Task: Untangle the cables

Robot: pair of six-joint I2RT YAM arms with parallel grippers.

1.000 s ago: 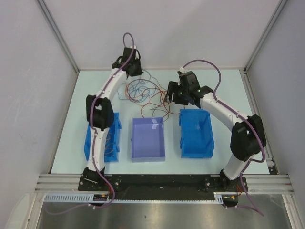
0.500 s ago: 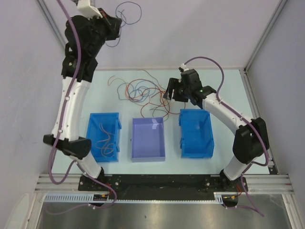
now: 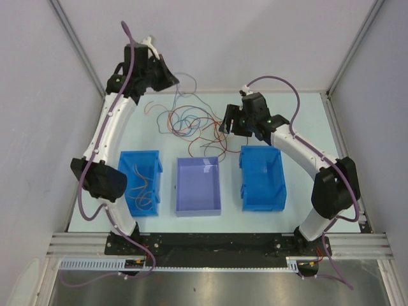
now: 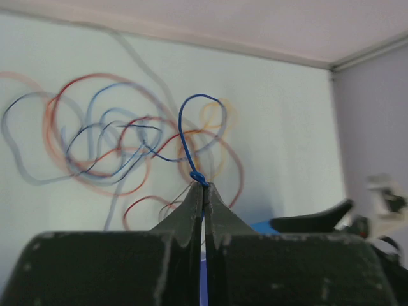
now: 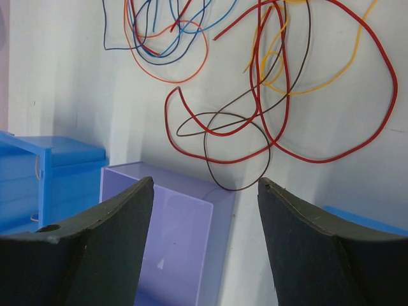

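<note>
The left gripper (image 4: 203, 186) has its jaws pressed together on a blue wire (image 4: 183, 124), pinched at the very tips, with a small loop standing up just beyond them. From there the wire hangs free, clear of the cables (image 3: 191, 121), which lie in a loose heap on the table ahead of and below this gripper, red, orange and dark strands crossing one another. The right gripper (image 5: 205, 183) hangs over the side of the heap nearest it with its jaws wide apart and nothing between them; red and brown loops lie just past its tips, and the rim of the purple bin (image 5: 167, 186) sits under them. The main risk, as I judge it, is that the blue wire, now free, could catch in other loops if it dips back into the heap: a further pull by the left gripper would then drag the whole heap along or draw a crossing into a tight knot, because nothing pins the other strands down. The grip is also slight, on a hair-thin wire at the tips alone, so a snag could tug it free. Dragged strands could also catch on the open right gripper or spill into the purple bin.
</note>
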